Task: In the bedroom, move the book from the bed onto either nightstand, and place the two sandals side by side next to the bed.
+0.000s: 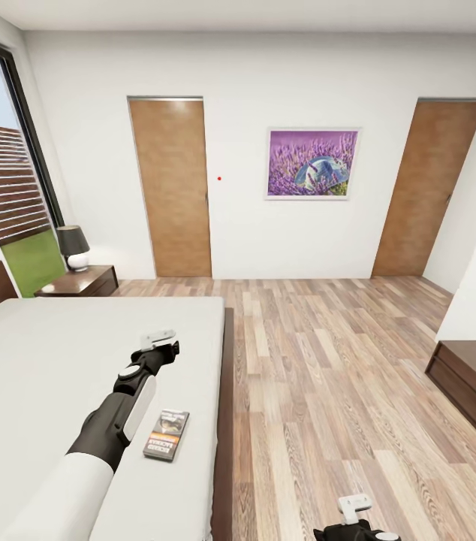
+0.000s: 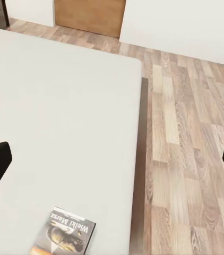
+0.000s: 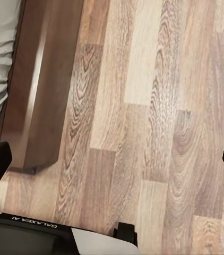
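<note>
Book (image 1: 167, 433) lay on bed (image 1: 58, 361), not yet moved | my left gripper (image 1: 164, 347) hovered, fingers wide | nightstand (image 1: 80, 281) waited

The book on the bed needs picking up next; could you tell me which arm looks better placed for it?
Left. The left gripper is open and extended over the bed, with the book lying on the mattress just beside that arm. The right gripper is low, over the floor.

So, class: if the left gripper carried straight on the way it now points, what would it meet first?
Most likely the white mattress of the bed. The left gripper is open and looks down at bare mattress. The book lies nearer the arm, off that line. Depth is unclear, so this is a judgement.
</note>
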